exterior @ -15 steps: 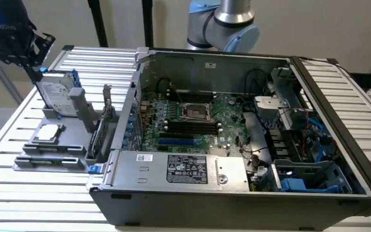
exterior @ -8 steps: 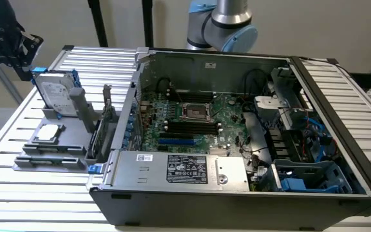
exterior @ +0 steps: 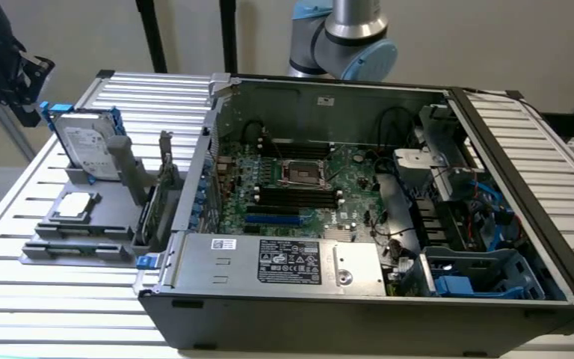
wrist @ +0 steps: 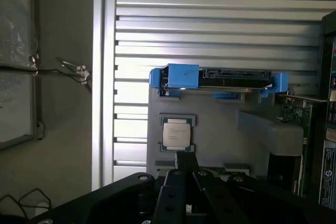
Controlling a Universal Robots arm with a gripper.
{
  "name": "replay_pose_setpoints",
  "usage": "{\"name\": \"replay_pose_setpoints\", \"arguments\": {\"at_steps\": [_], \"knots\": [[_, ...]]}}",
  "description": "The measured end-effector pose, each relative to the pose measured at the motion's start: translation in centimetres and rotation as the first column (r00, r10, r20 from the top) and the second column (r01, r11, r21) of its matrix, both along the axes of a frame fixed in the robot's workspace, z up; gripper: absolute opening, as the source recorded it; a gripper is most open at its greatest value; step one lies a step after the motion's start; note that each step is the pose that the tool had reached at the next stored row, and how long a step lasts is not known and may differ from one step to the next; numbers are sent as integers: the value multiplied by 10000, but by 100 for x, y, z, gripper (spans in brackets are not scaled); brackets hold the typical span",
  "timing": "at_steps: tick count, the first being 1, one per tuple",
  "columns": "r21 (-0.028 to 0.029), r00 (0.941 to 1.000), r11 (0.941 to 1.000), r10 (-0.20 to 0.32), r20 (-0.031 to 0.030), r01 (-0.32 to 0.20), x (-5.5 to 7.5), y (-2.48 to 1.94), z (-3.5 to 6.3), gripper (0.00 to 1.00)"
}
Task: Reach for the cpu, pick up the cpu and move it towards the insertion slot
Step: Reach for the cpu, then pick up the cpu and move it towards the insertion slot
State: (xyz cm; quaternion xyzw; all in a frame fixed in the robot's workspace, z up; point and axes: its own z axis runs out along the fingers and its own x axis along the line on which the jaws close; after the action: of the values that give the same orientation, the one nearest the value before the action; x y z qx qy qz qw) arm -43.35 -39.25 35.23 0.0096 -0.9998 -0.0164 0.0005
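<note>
The cpu (wrist: 176, 134) lies flat in its gray holder (wrist: 220, 129), outside the case (exterior: 367, 325) on the exterior view's left, well apart from the socket (exterior: 305, 173). The gripper (wrist: 185, 163) points down over the holder, with the cpu dead ahead of its tip, between it and the hard drive (wrist: 218, 80). Spread or closed? Can't tell. Looks like nothing's picked up yet.

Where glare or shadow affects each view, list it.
Wrist view: strong glare washes out the slatted table beside the grey holder; the cpu is evenly lit. Exterior view: soft, even light; the insertion slot is plainly visible inside the dimmer case.
</note>
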Motion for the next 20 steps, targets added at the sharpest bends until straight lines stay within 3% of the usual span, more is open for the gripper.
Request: {"name": "replay_pose_setpoints", "arguments": {"at_steps": [11, 13, 15, 18, 19, 20], "knots": [[1, 10000, 10000, 0, 0, 0, 0, 0, 0, 12], [0, 10000, 10000, 0, 0, 0, 0, 0, 0, 18], [0, 10000, 10000, 0, 0, 0, 0, 0, 0, 30], [-1, 10000, 10000, 0, -1, 0, 0, 0, 0, 36], [-1, 10000, 10000, 0, -2, 0, 0, 0, 0, 47], [-1, 10000, 10000, 0, -2, 0, 0, 0, -2, 47]]}}
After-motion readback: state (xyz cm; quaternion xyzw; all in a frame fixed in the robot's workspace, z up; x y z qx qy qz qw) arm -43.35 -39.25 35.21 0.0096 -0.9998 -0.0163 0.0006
